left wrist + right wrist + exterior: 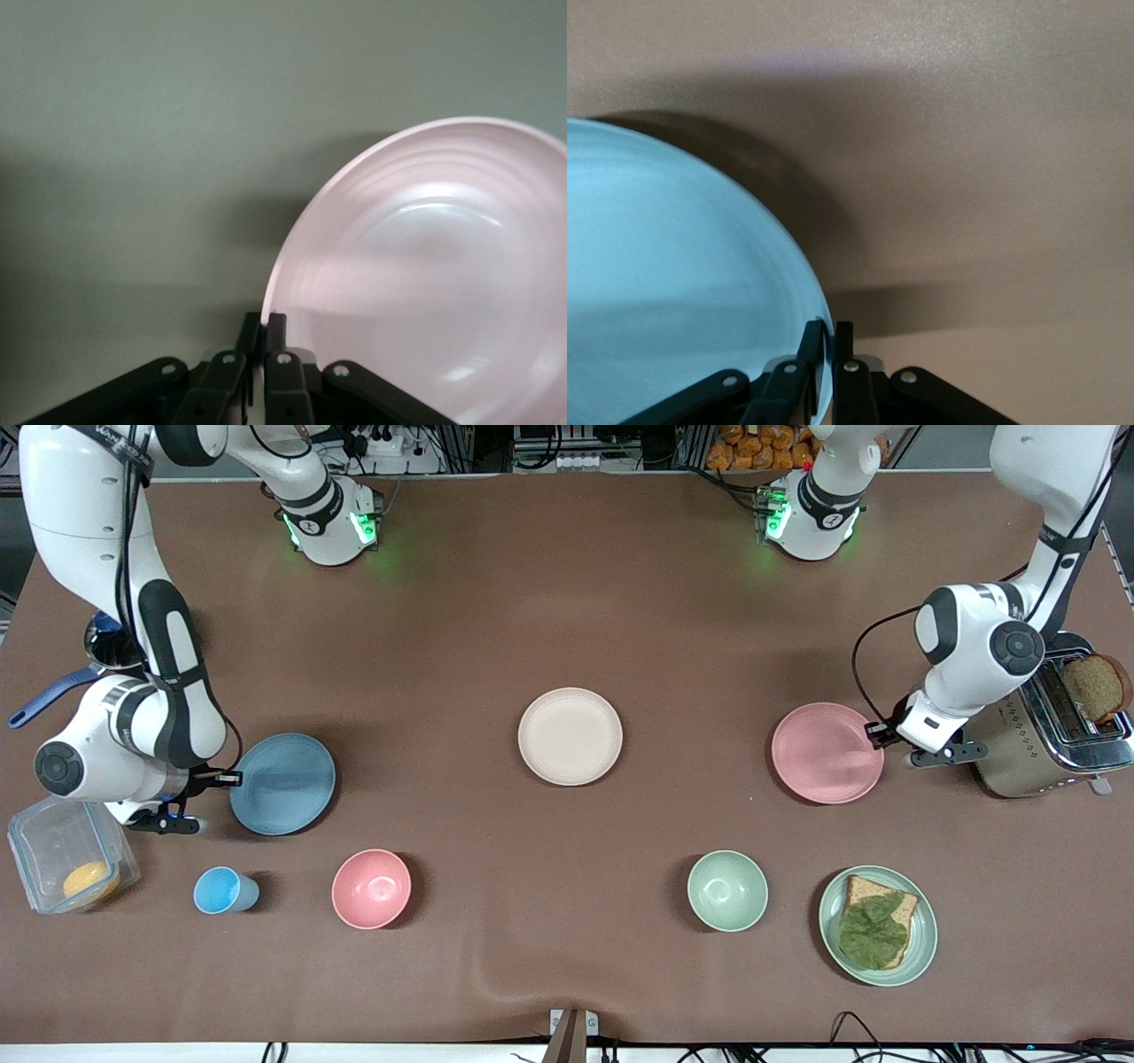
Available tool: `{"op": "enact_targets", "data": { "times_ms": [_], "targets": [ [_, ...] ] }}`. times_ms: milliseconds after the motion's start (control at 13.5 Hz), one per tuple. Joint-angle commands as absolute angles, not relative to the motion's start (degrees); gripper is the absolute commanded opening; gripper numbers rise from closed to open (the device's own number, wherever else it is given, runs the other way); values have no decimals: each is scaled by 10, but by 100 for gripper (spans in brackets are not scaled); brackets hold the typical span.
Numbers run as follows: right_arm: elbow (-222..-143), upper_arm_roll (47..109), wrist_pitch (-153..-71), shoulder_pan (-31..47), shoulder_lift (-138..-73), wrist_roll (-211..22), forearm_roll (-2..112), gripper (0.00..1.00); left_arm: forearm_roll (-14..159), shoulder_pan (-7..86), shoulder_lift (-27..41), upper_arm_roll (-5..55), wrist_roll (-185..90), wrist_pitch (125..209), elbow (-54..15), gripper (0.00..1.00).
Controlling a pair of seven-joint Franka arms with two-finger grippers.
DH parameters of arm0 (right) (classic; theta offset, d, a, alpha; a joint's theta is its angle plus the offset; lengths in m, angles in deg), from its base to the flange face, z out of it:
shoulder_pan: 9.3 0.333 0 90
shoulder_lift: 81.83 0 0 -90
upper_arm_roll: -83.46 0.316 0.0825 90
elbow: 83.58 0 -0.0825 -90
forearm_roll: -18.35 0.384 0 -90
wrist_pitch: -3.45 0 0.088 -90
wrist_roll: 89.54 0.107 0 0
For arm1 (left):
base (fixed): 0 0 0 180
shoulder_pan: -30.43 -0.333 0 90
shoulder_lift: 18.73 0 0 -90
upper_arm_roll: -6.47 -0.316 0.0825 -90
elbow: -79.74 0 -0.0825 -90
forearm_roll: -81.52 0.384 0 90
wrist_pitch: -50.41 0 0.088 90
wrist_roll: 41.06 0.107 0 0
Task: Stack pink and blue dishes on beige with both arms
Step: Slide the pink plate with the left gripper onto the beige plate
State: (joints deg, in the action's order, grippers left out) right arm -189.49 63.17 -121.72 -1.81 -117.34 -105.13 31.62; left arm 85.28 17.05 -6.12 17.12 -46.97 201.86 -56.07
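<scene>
Three plates: beige plate (pixel 570 736) mid-table, apart from both others.
Pink plate (pixel 827 753): toward the left arm's end, rim pinched by left gripper (pixel 877 733).
Blue plate (pixel 283 784): toward the right arm's end, rim pinched by right gripper (pixel 232 779).
Writing: none readable.

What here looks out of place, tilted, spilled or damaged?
Nothing stands out. The left gripper is shut on the pink plate's rim, the right gripper on the blue plate's rim; the beige plate lies flat between them.
</scene>
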Motion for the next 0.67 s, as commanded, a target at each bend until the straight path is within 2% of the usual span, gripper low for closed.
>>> {"op": "enact_targets", "data": {
  "times_ms": [0, 222, 370, 593],
  "targets": [
    [-1890, 634, -1201, -24, -1164, -1083, 327, 4, 855, 169, -136, 244, -528, 1948, -540, 0],
    [-1883, 633, -1138, -18, -1130, -1091, 326, 0, 821, 174, -120, 348, -689, 1818, -415, 0],
    [-1872, 633, -1088, -17, -1106, -1090, 326, 0, 819, 193, -81, 401, -798, 1806, -371, 0],
    [-1837, 634, -1006, -10, -1089, -1080, 329, 0, 827, 268, -19, 410, -882, 1811, -343, 0]
  ]
}}
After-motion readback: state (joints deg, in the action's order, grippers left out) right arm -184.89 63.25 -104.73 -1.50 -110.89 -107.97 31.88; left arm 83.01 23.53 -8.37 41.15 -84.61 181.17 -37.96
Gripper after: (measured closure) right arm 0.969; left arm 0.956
